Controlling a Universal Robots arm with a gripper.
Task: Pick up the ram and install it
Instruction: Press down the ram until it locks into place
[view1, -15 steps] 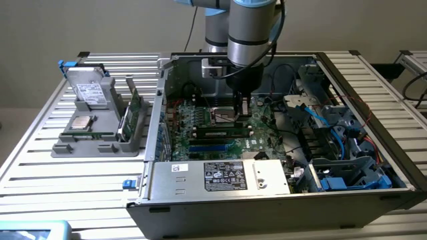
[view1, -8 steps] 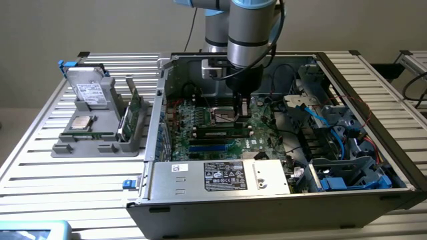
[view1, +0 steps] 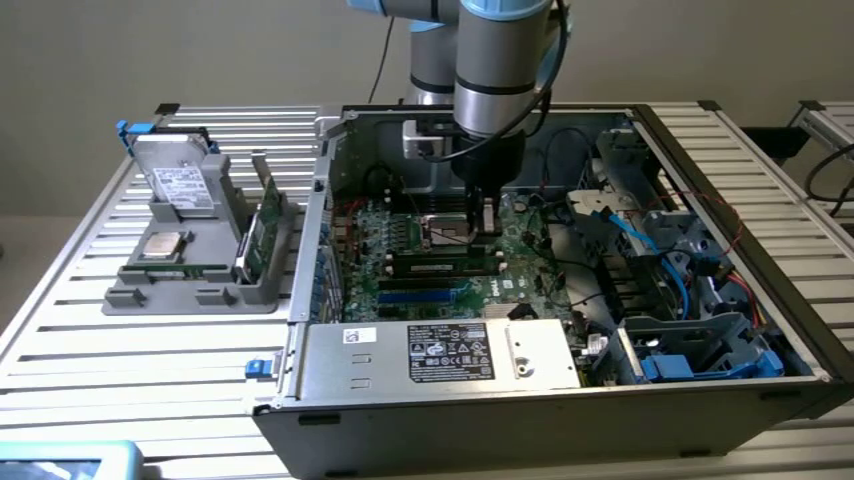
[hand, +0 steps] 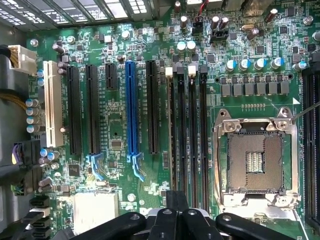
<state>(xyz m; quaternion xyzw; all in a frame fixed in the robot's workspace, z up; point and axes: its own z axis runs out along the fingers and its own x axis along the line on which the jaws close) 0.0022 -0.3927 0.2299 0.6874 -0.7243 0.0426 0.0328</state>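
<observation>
A slim green ram (view1: 271, 213) stands on edge in a grey holder (view1: 200, 290) on the slatted table, at the exterior view's left of the open computer case. My gripper (view1: 487, 222) hangs inside the case, low over the green motherboard (view1: 400, 245) beside the CPU socket (view1: 447, 232). In the wrist view the gripper (hand: 176, 201) is shut, with nothing visible between its black fingers (hand: 165, 220). It sits over the end of the four black memory slots (hand: 187, 140), which look empty. The CPU socket (hand: 255, 160) lies beside them.
The case walls (view1: 320, 200) ring the motherboard. Cables and a drive cage (view1: 694, 340) with blue parts crowd the exterior view's right. A labelled metal box (view1: 447, 352) sits at the case front. A hard drive also stands in the grey holder.
</observation>
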